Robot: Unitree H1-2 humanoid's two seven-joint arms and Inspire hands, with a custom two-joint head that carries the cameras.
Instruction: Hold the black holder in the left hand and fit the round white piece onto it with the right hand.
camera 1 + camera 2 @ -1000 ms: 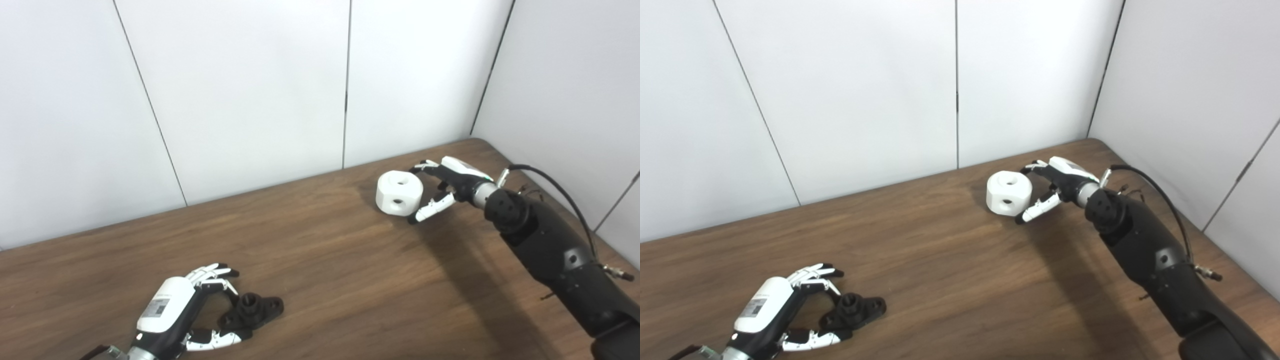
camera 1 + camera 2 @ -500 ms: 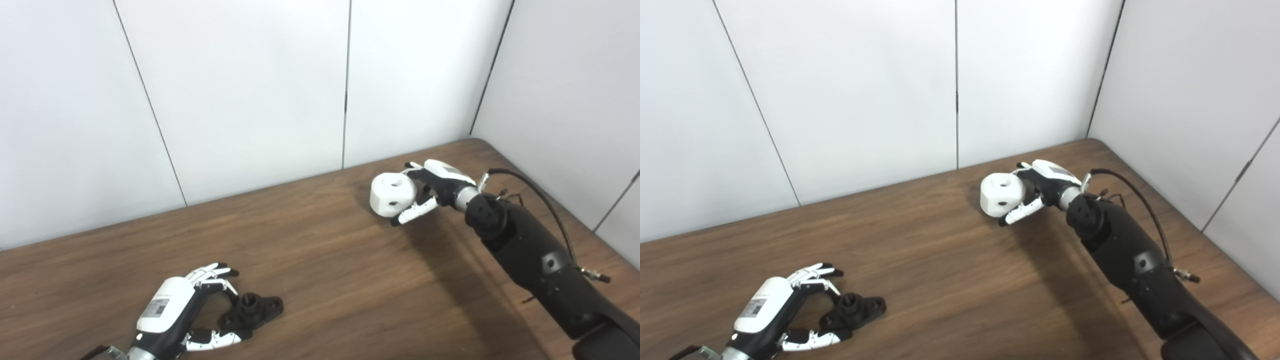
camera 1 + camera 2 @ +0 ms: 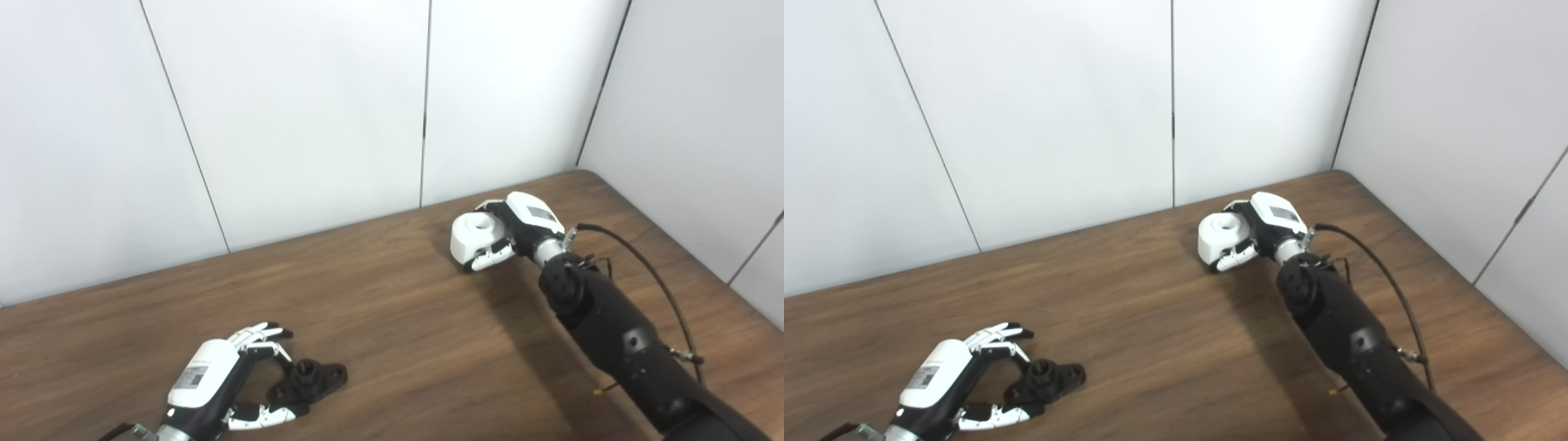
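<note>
While our right hand (image 3: pixel 511 236) is gripping the round white piece (image 3: pixel 474 236) at two o'clock on the table (image 3: pixel 398 331), our left hand (image 3: pixel 211 383) is lying with fingers spread around the black holder (image 3: pixel 312 380) at seven o'clock, not yet clasping it. We are judging that the left should be closing firmly first, holding the holder's socket upward.

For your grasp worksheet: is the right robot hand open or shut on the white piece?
Shut on it: the right robot hand has fingers wrapped round the white piece.
</note>
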